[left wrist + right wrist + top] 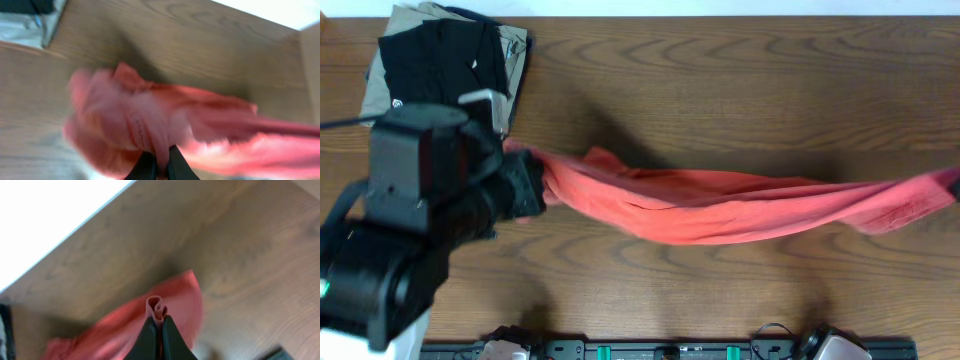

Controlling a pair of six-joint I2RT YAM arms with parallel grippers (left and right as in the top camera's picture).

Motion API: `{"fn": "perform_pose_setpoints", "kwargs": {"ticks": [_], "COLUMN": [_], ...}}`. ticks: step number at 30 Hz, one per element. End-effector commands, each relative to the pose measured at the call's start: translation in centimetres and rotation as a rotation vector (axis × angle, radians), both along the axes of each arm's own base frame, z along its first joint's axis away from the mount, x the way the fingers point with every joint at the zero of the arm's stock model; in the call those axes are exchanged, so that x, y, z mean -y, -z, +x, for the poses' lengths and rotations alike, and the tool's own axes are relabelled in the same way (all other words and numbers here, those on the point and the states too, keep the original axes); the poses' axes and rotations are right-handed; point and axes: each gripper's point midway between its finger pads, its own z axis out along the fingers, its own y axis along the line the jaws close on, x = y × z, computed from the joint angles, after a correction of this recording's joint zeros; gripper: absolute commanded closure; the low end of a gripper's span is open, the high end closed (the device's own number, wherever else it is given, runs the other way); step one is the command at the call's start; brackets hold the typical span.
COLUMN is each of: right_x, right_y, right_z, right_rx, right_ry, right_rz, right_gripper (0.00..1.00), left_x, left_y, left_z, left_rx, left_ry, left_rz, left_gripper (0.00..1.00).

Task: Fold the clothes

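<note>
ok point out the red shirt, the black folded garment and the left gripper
red-orange T-shirt (pixel 720 205): overhead view, middle of the stretched cloth
black garment (pixel 440 60): overhead view, centre of its folded top
left gripper (pixel 159 164): left wrist view, between the fingertips pinching the shirt

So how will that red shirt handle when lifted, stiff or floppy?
Probably floppy: the T-shirt sags in a bunched band between the left claw and right claw. Likely light, since two small pinches carry it. Pushed, it would probably crumple.
</note>
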Motion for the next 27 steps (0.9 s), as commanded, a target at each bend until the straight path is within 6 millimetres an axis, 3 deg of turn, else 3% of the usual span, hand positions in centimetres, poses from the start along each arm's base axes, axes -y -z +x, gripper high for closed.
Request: {"fn": "perform_pose_setpoints", "kwargs": {"ticks": [1, 3, 7, 8, 10, 12, 14, 16, 18, 20, 23, 27], "right_x": [0.4, 0.8, 1.3, 1.3, 0.9, 1.0, 1.7, 2.5, 2.9, 3.7, 4.4, 4.2], "right_y": [1.1, 1.8, 3.4, 3.6, 3.5, 1.9, -1.0, -5.1, -9.2, -11.9, -13.6, -11.4], "right_z": [3.6, 6.8, 14.8, 16.4, 19.3, 21.1, 21.7, 21.3, 19.7, 18.0, 16.1, 16.2], "right_rx": [-0.003, 0.01, 0.068, 0.089, 0.138, 0.203, 0.283, 0.386, 0.487, 0.543, 0.57, 0.487], "right_ry": [-0.055, -0.097, -0.175, -0.193, -0.247, -0.277, -0.273, -0.276, -0.288, -0.264, -0.233, -0.267], "right_rz": [0.055, 0.08, 0.132, 0.145, 0.168, 0.187, 0.176, 0.149, 0.105, 0.051, 0.005, -0.015], "right_gripper": [0.99, 0.99, 0.99, 0.99, 0.98, 0.98, 0.99, 0.99, 0.98, 0.98, 0.98, 0.99], "left_x": [-1.0, -0.8, -1.4, -1.7, -2.2, -2.7, -3.7, -4.5, -4.5, -4.6, -4.5, -4.3], "left_y": [3.6, 5.1, 8.0, 8.1, 7.3, 4.1, -0.7, -6.2, -11.6, -14.5, -15.6, -11.3], "left_z": [5.0, 8.7, 18.2, 19.7, 22.4, 24.2, 24.9, 24.3, 22.3, 20.4, 18.8, 19.4], "left_rx": [-0.083, -0.088, -0.03, -0.018, 0.013, 0.084, 0.201, 0.343, 0.489, 0.565, 0.582, 0.43], "left_ry": [-0.065, -0.067, -0.101, -0.114, -0.124, -0.128, -0.151, -0.164, -0.13, -0.116, -0.107, -0.097], "left_rz": [0.108, 0.124, 0.123, 0.12, 0.087, 0.046, 0.029, 0.018, 0.031, 0.048, 0.044, 0.056], "left_gripper": [0.94, 0.94, 0.94, 0.94, 0.94, 0.94, 0.94, 0.94, 0.94, 0.94, 0.94, 0.94]}}
